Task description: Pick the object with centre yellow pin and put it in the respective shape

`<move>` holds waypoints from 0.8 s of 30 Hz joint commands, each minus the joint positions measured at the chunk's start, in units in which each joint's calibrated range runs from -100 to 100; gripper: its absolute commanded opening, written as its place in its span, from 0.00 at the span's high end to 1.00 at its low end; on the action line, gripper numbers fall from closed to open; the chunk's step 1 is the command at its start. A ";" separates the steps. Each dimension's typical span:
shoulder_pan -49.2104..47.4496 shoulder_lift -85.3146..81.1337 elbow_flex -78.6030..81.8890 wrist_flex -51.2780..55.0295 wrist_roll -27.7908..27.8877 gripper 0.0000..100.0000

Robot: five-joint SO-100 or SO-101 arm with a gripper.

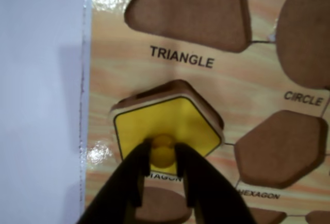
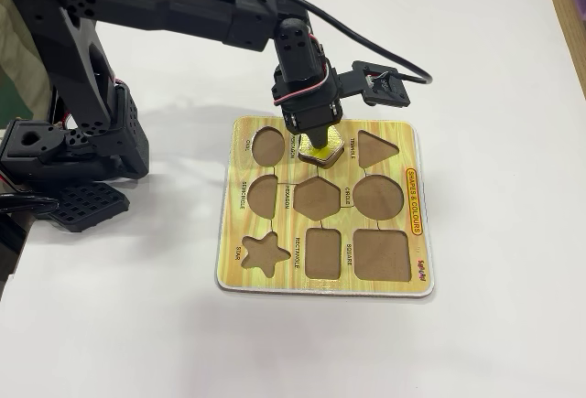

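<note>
While the gripper (image 1: 163, 154) pinches the knob of the yellow pentagon piece (image 1: 167, 123), the piece sits tilted, partly in the PENTAGON recess (image 1: 162, 89) of the puzzle board (image 2: 417, 252).

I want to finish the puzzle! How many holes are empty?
8: oval and triangle in the top row; semicircle, hexagon, circle in the middle; star, rectangle, square along the bottom. The gripper holds the yellow piece over the ninth.

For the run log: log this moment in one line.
fingers: shut on knob | pentagon: tilted over PENTAGON recess, not seated | board: other recesses empty
</note>
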 commanded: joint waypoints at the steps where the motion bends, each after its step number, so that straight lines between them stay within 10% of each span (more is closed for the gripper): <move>1: 0.49 -0.65 -3.15 -0.73 0.01 0.94; 24: 1.96 -0.40 -3.06 -0.73 0.01 0.94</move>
